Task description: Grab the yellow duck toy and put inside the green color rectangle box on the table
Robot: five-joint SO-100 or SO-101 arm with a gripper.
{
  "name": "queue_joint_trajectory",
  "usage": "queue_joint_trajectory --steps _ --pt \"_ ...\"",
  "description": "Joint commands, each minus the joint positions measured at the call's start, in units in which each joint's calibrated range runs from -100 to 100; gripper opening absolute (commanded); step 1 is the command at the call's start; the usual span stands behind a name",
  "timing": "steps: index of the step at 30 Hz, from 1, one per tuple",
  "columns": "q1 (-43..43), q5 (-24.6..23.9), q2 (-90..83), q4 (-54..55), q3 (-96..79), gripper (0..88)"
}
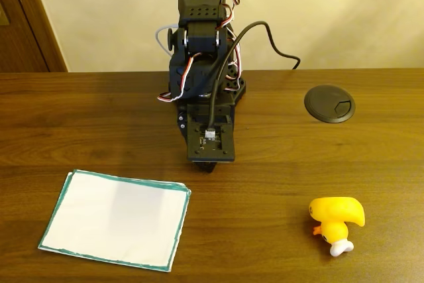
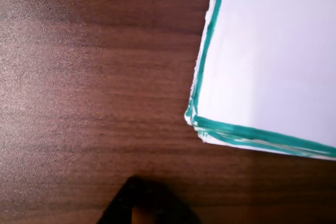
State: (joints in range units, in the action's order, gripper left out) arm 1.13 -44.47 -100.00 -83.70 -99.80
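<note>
In the fixed view the yellow duck toy (image 1: pixel 336 222) lies nearest, at the near right of the worktop (image 1: pixel 265 157), tipped over with its white part toward the near edge. At the near left lies the green color rectangle box (image 1: pixel 116 219), a white sheet with a green border, bare. Between the 2 and a little farther back hangs the end effector (image 1: pixel 210 164), pointing down just above the wood, well apart from the duck and nearer the sheet's right corner. In the wrist view the sheet's corner (image 2: pixel 262 66) sits at upper right and a dark tip (image 2: pixel 147 205) shows at the bottom; I cannot tell how far the jaws are open, and nothing seems held. Judged from this, the reach for the duck is not yet begun; the next move calls for swinging right and nearer, then lowering over it. Far right sits a round black grommet (image 1: pixel 329 103)
</note>
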Motion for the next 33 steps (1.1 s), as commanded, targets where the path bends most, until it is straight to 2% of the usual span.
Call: queue_joint_trajectory --steps 1,15,20,21,23,24,25,27,29,33 --pt "2.05 -0.34 0.00 -0.37 -0.11 0.9" --pt "2.05 -1.22 0.00 -0.37 -0.11 0.9" --pt "-0.74 -1.71 0.00 1.00 -0.20 2.6" --pt "-0.91 -1.71 0.00 0.49 0.26 4.9" --pt "-0.74 -2.10 0.00 -3.09 4.26 18.8" --pt "-1.26 -2.05 0.00 -4.46 7.27 24.0" --pt "-1.79 -2.30 0.00 -4.88 9.45 25.6" --pt "-2.22 -2.10 0.00 -5.99 14.55 37.4" --pt "-2.13 -1.81 2.53 -7.18 21.74 39.7" --pt "-5.62 -1.47 18.07 -4.80 36.94 47.5"
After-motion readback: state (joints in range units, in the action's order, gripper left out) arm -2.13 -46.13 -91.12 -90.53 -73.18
